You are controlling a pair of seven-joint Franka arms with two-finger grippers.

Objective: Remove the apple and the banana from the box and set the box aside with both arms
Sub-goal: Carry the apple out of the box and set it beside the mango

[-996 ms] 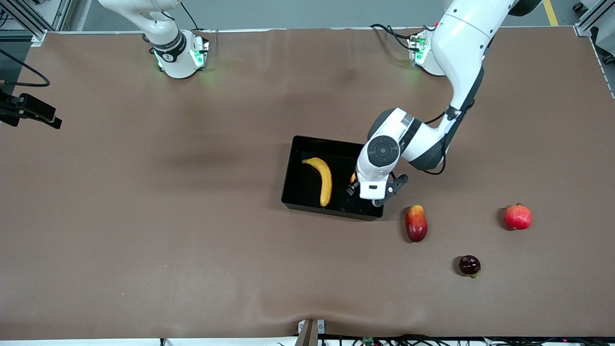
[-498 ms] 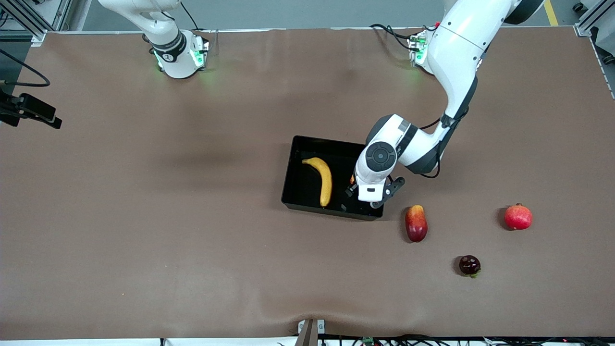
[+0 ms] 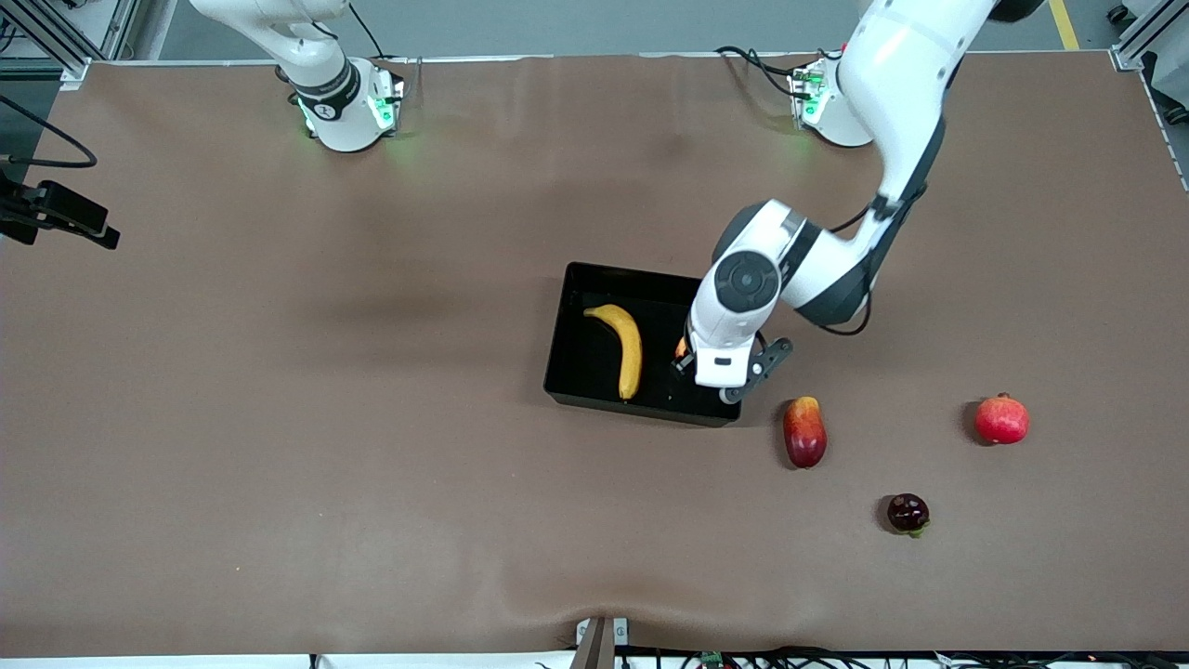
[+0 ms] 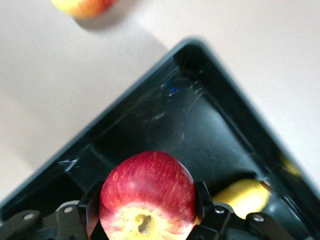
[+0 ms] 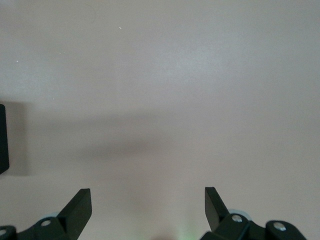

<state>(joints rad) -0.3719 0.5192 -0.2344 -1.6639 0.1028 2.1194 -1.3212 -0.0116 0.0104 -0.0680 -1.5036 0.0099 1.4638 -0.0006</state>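
Observation:
The black tray lies mid-table with the yellow banana inside it. My left gripper is shut on the red apple with yellow patches, over the tray's end toward the left arm. In the left wrist view the apple sits between the black fingers of my left gripper, above the tray's floor, with the banana's tip beside it. My right gripper is open and empty over bare table; that arm waits.
A red-yellow mango lies just off the tray's near corner, also in the left wrist view. A pomegranate and a small dark fruit lie toward the left arm's end. The tray's edge shows in the right wrist view.
My left hand dipped slightly over the tray, shut on the apple, then rose and shifted back. The right arm has not moved.

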